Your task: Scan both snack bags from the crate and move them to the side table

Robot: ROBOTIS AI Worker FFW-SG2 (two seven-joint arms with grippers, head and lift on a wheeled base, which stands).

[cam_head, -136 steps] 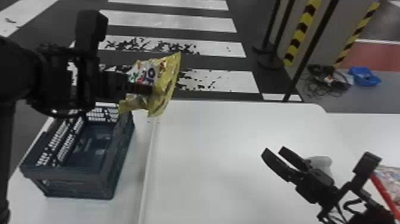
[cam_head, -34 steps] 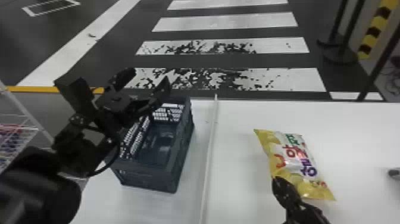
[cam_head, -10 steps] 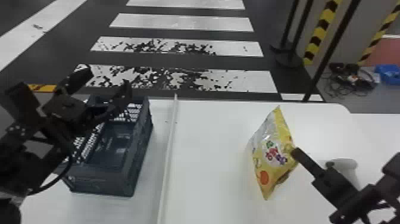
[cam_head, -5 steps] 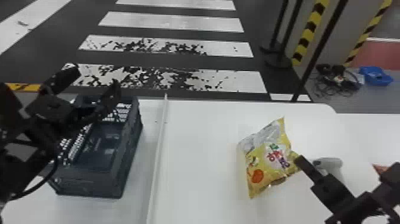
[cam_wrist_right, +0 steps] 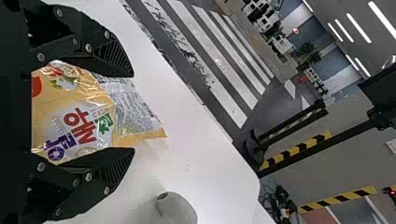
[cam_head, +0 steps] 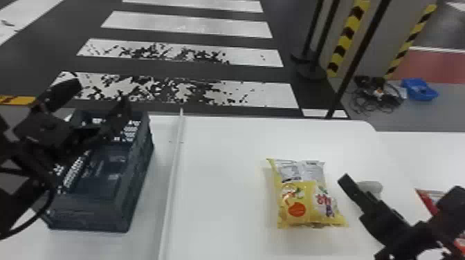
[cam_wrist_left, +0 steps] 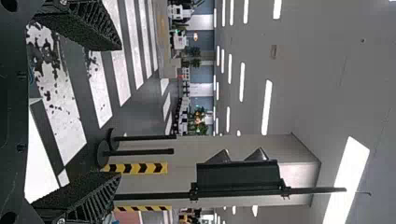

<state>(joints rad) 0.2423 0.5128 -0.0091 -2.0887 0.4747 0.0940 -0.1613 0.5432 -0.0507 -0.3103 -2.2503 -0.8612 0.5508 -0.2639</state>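
In the head view, the snack bag (cam_head: 308, 197) lies on the white table (cam_head: 221, 197) at lower right, beside the right gripper (cam_head: 349, 186). The right wrist view shows that gripper's fingers wide (ribbed pads (cam_wrist_right: 114, 60) and all). The left gripper (cam_head: 98, 91), also wide, overlaps the crate (cam_head: 93, 214) at left; its wrist view adds ceiling lights (cam_wrist_left: 266, 107).

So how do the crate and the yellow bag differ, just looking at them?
The crate is dark, boxy and open on top; the bag is mostly yellow, with a silvery patch, and pillow-shaped. The crate's walls have rows of holes, while the bag is shiny and covered in print. The crate is clearly bigger than the bag. Both rest on white surface, on opposite sides of the raised strip.
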